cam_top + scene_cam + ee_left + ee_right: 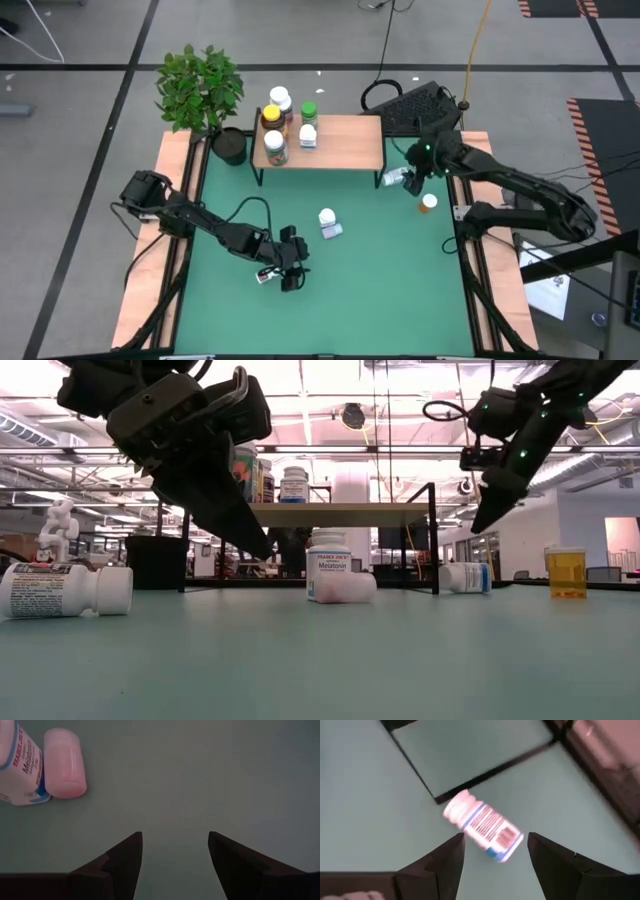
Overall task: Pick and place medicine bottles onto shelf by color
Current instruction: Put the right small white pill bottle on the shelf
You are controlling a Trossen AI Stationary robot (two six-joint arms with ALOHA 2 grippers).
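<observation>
The green table (380,280) fills most of the high view, with the light-wood shelf (345,140) standing at its far edge beside a potted plant (203,95). On the shelf's left half stand about five medicine bottles (275,128), among them an amber one, a green-capped one and several white-capped ones; their exact count is hard to tell from above. The right gripper (412,180) hangs just off the shelf's right front leg, its fingers spread wide over a white bottle with a blue-edged label (485,827) lying on its side on the mat, not touching it. Near it an orange bottle (428,203) stands upright. At the table's middle, a white melatonin bottle (328,563) stands with a pale pink-looking bottle (345,588) lying against its base. The left gripper (290,262) hovers low nearer the front edge, its fingers apart and holding nothing, with another white bottle (267,276) lying just beside it.
</observation>
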